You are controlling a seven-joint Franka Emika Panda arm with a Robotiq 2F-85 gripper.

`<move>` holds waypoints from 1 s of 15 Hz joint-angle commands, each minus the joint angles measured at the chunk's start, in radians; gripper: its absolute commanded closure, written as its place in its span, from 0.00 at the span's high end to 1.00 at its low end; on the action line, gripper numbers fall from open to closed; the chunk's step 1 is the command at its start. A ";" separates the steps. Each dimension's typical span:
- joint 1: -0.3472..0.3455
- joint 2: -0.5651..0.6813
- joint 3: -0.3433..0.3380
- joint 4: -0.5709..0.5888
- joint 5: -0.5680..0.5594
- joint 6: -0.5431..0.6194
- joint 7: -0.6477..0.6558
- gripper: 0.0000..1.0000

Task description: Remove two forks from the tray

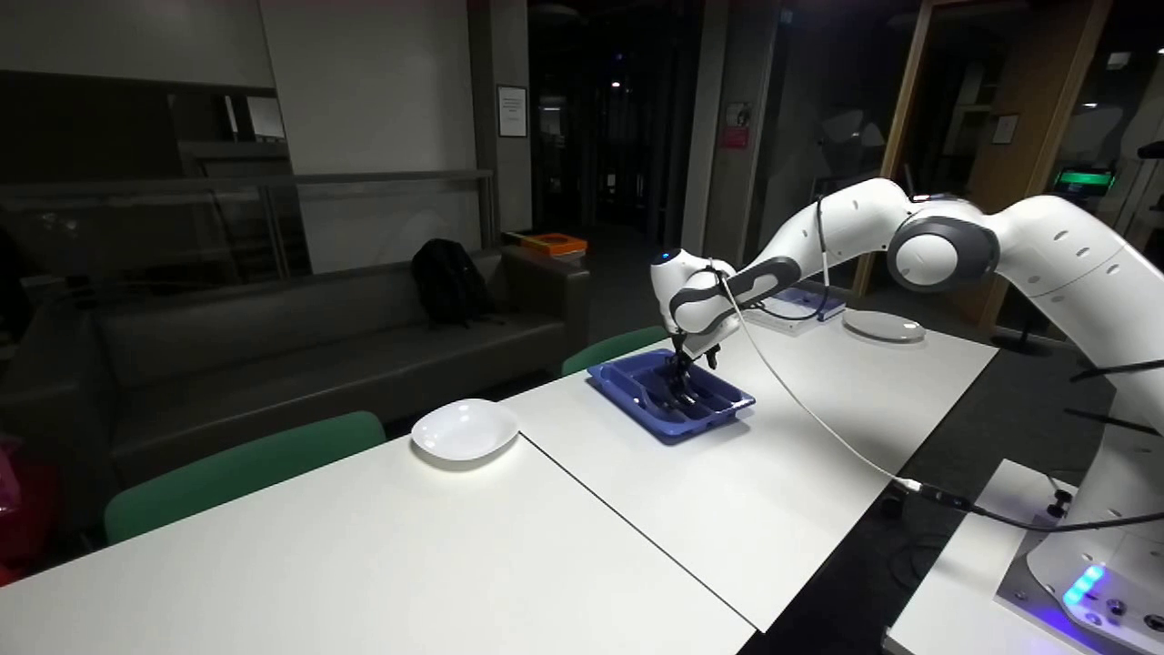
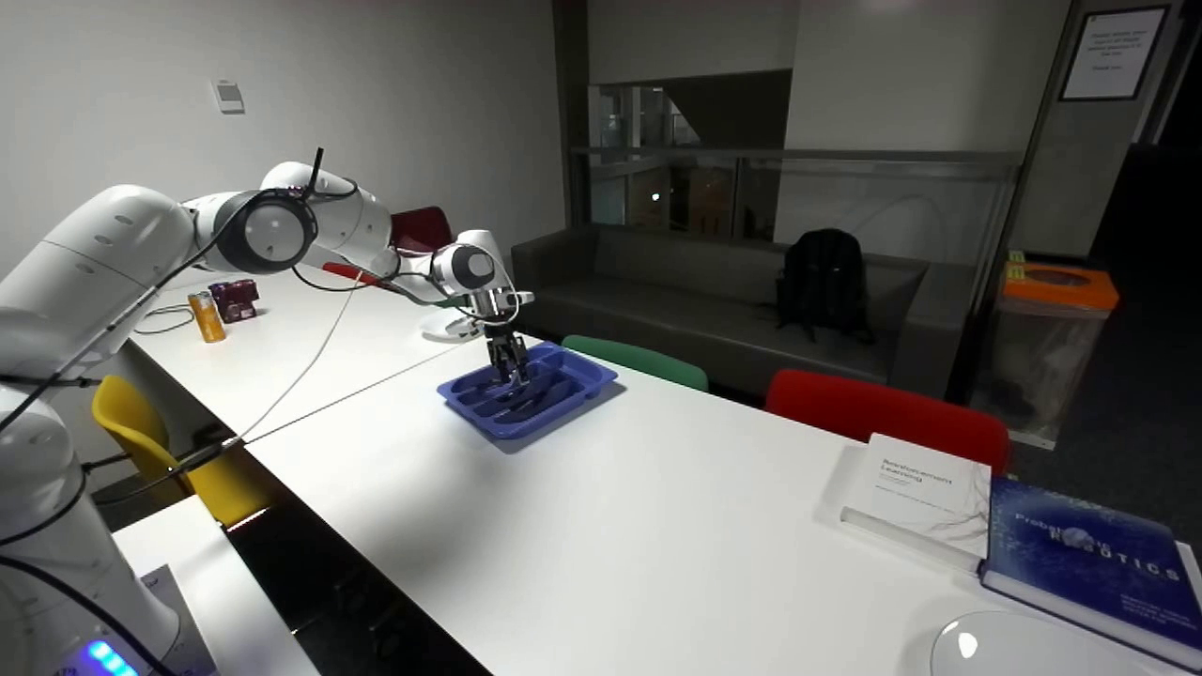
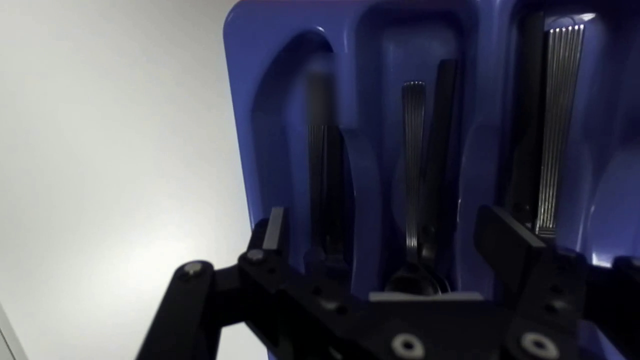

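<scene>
Tool: jaws stand wide apart over tray. Near tabletop edge by red chair: white book "Reinforcement Learning", blue book "ROBOTICS" (first word partly unclear).

Seven-jointed white robot arm with dark grey joint rings, shown in both exterior views. The white base carries a lit strip of blue lamps; above it the arm climbs, then bends at a raised, round, white-capped elbow. From the elbow the smooth white forearm slopes downward to the rounded white wrist. Below the wrist, the black two-fingered gripper points down. In the wrist view, the black palm lies at the lower middle, and the two angular black fingers, each bearing a pale grey strip, stand wide apart on either side of it.
</scene>
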 commanded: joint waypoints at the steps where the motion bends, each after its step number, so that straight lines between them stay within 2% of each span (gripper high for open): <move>1: 0.007 0.002 -0.010 0.003 0.009 -0.001 -0.004 1.00; 8: 0.039 0.026 -0.054 0.058 -0.006 -0.148 0.100 1.00; 15: 0.037 0.076 -0.074 0.112 -0.020 -0.220 0.234 1.00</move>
